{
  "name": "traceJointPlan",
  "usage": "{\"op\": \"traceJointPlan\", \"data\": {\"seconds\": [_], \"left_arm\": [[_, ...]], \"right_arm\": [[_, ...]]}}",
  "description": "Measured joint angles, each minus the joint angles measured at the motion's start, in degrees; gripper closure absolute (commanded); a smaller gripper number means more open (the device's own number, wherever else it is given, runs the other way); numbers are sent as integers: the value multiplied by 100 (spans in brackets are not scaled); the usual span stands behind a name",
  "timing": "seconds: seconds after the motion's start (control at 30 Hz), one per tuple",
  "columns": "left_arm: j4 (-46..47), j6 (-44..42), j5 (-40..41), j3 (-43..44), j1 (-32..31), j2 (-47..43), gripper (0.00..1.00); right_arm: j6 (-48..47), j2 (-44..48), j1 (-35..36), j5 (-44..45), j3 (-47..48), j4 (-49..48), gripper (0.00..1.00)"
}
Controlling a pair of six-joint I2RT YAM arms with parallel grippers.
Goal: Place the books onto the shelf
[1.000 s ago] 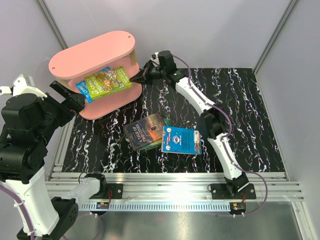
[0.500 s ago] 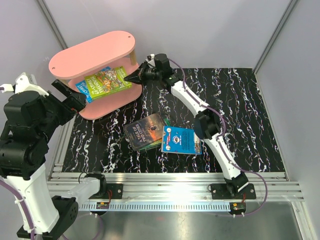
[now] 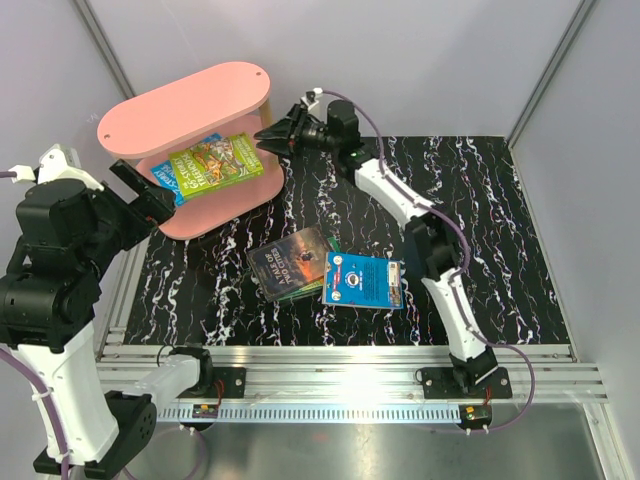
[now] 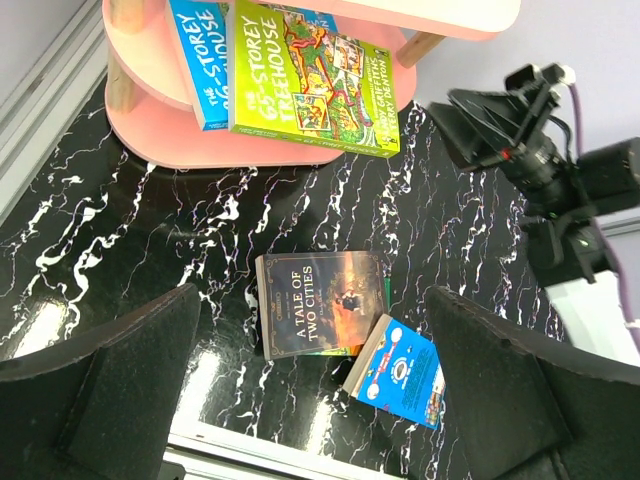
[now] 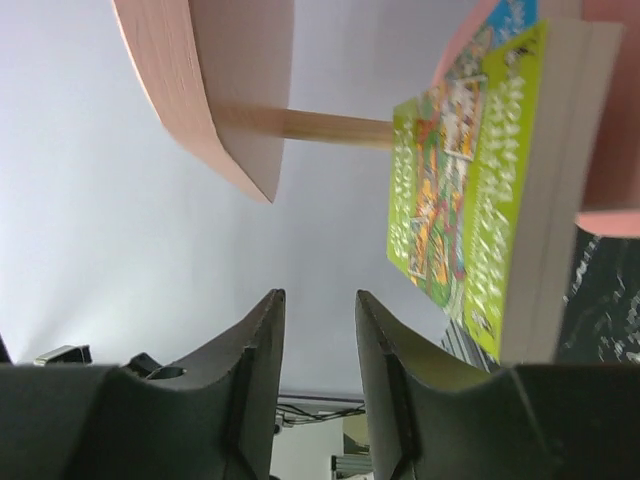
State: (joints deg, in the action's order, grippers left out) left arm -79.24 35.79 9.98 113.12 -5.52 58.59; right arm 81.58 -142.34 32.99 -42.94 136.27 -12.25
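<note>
Right arm (image 3: 400, 200) stretched to shelf (image 3: 185, 100), right claw (image 3: 270, 136) slightly parted — beside green book (image 3: 218, 158); left claw (image 3: 140, 195) spread wide

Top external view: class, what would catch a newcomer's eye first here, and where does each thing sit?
The pink shelf at the far left of the table stands out first, with a bright green book lying under its top board. Mid-table, a dark book and a blue book lie on the black marbled top. The right tool hangs beside the shelf's right end, jaws apart and empty.
</note>
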Motion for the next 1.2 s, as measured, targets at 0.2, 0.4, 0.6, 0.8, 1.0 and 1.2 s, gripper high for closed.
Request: {"op": "traceJointPlan", "data": {"seconds": [0.2,0.4,0.6,0.8,1.0,1.2], "left_arm": [[0,-39,0,-4,0,-50,1],[-4,-44,-7,-120,0,-166,1],[-9,-46,-35,-157,0,-160,1],[-9,-46,-50,-157,0,-162,1],[-7,-46,-72,-157,0,-162,1],[-7,-83,-79,-164,0,-162,1]], "right_arm": [[-909,1086,-249,-129,-1451,518,53],[-1694,1545,-251,-120,-1974,1370,31],[-2057,1399,-214,28,-1759,2122,27],[-2138,879,-166,74,-1029,2448,28],[-2041,369,-13,149,-358,2542,29],[-1716,0,153,146,0,2328,50]]}}
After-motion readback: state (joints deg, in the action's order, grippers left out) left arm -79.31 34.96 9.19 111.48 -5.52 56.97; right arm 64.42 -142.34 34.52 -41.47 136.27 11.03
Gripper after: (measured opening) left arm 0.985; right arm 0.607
